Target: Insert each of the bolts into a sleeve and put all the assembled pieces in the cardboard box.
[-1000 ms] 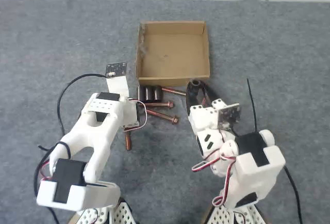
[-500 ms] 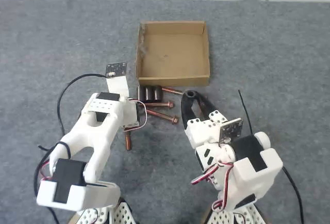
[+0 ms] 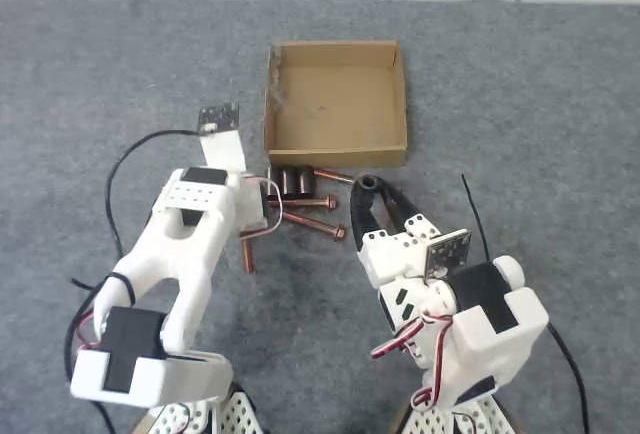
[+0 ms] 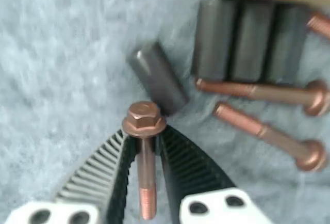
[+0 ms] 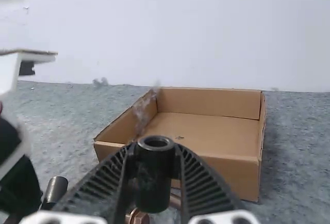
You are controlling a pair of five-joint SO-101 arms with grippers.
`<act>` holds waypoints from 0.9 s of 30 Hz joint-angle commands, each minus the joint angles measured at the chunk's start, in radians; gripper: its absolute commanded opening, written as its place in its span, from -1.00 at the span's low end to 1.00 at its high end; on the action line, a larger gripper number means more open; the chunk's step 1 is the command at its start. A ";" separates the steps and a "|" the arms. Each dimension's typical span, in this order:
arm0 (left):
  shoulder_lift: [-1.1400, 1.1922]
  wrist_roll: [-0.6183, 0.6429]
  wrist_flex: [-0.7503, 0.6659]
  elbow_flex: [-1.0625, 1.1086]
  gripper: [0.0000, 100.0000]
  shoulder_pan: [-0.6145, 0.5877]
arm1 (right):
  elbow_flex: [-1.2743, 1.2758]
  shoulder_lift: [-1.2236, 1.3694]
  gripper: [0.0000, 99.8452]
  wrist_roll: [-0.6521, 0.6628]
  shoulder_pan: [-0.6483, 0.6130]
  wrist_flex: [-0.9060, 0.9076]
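Early stage by the look of it: nothing inside the cardboard box (image 3: pixel 336 157), nothing mated yet as far as visible. Pinching a bolt (image 4: pixel 147 180) in the left gripper (image 4: pixel 145 137), ribbed fingers (image 4: pixel 114 170) pressed on the shank just under the hex head, threaded end running back between them toward the wrist. Clamping a sleeve (image 5: pixel 153 180) upright in the right gripper (image 5: pixel 153 154), fingers squeezed on both sides of it, bore facing up, top rim poking just past the fingertips. Just beyond the left fingertips, beside the held bolt's head: one loose sleeve (image 4: pixel 157 82) lying slanted. Farther out from those fingers: a row of three sleeves (image 4: pixel 246 41) side by side against the box wall, two spare bolts (image 4: pixel 258 91) off to one side between fingers and row, a third bolt (image 3: pixel 335 176) close to the wall. Beyond the right fingertips: box front wall, near, top unobstructed. Left to do, as a guess: join held bolt to held sleeve, repeat for the rest, drop all pieces in the box. Bare stretch of grey carpeted table (image 3: pixel 520 104) between the two arms, short of the spare bolts, seemingly enough for bringing the grippers together. Crowded past the left fingertips, so risk of knocking the loose sleeve or spare bolts. Box rim to clear on the way in
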 commanded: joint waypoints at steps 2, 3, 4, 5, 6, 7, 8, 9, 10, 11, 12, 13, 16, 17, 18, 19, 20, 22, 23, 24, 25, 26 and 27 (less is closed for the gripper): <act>-0.064 -0.008 -0.020 -0.124 -0.98 -0.008 | 0.026 -0.047 -0.99 -0.008 -0.004 -0.021; -0.064 -0.008 -0.020 -0.140 -0.98 -0.008 | 0.026 -0.047 -0.99 -0.008 -0.004 -0.021; -0.064 -0.008 -0.020 -0.157 -0.98 -0.008 | 0.026 -0.047 -0.99 -0.008 -0.004 -0.021; -0.064 -0.008 -0.020 -0.176 -0.98 -0.008 | 0.026 -0.045 -0.99 -0.008 -0.004 -0.021; -0.064 -0.008 -0.020 -0.194 -0.98 -0.008 | 0.026 -0.045 -0.99 -0.008 -0.004 -0.021; -0.064 -0.008 -0.020 -0.211 -0.98 -0.008 | 0.026 -0.045 -0.99 -0.008 -0.004 -0.021; -0.064 -0.008 -0.020 -0.228 -0.98 -0.003 | 0.026 -0.045 -0.99 -0.008 -0.002 -0.021; -0.064 -0.008 -0.020 -0.245 -0.98 0.002 | 0.026 -0.045 -0.99 -0.008 -0.002 -0.021; -0.064 -0.008 -0.020 -0.262 -0.98 0.003 | 0.026 -0.045 -0.99 -0.008 -0.002 -0.021; -0.064 -0.008 -0.020 -0.280 -0.98 0.006 | 0.026 -0.045 -0.99 -0.008 -0.002 -0.021; -0.064 -0.008 -0.020 -0.298 -0.98 0.011 | 0.026 -0.045 -0.99 -0.008 -0.002 -0.021; -0.064 -0.008 -0.020 -0.315 -0.98 0.014 | 0.026 -0.045 -0.99 -0.008 -0.004 -0.019; -0.064 -0.009 -0.021 -0.357 -0.98 0.014 | 0.025 -0.045 -0.99 -0.008 -0.004 -0.019; -0.064 -0.011 -0.032 -0.364 -0.98 0.014 | 0.025 -0.045 -0.99 -0.008 -0.004 -0.019; -0.064 -0.012 -0.061 -0.364 -0.98 0.011 | 0.025 -0.045 -0.99 -0.008 -0.004 -0.019; -0.064 -0.012 -0.098 -0.361 -0.98 0.005 | 0.025 -0.045 -0.99 -0.008 -0.004 -0.019; -0.063 -0.012 -0.138 -0.354 -0.98 0.003 | 0.025 -0.045 -0.99 -0.008 -0.004 -0.019; -0.063 -0.012 -0.230 -0.320 -0.98 0.003 | 0.025 -0.045 -0.99 -0.008 -0.004 -0.019; -0.063 -0.012 -0.276 -0.302 -0.98 0.003 | 0.025 -0.045 -0.99 -0.008 -0.004 -0.019; -0.063 -0.012 -0.318 -0.283 -0.98 0.003 | 0.025 -0.045 -0.99 -0.008 -0.004 -0.019; -0.063 -0.012 -0.359 -0.260 -0.98 0.008 | 0.025 -0.045 -0.99 -0.008 -0.004 -0.019; -0.063 -0.012 -0.397 -0.239 -0.98 0.011 | 0.025 -0.045 -0.99 -0.008 -0.004 -0.019; -0.063 -0.012 -0.434 -0.216 -0.98 0.011 | 0.025 -0.045 -0.99 -0.008 -0.004 -0.019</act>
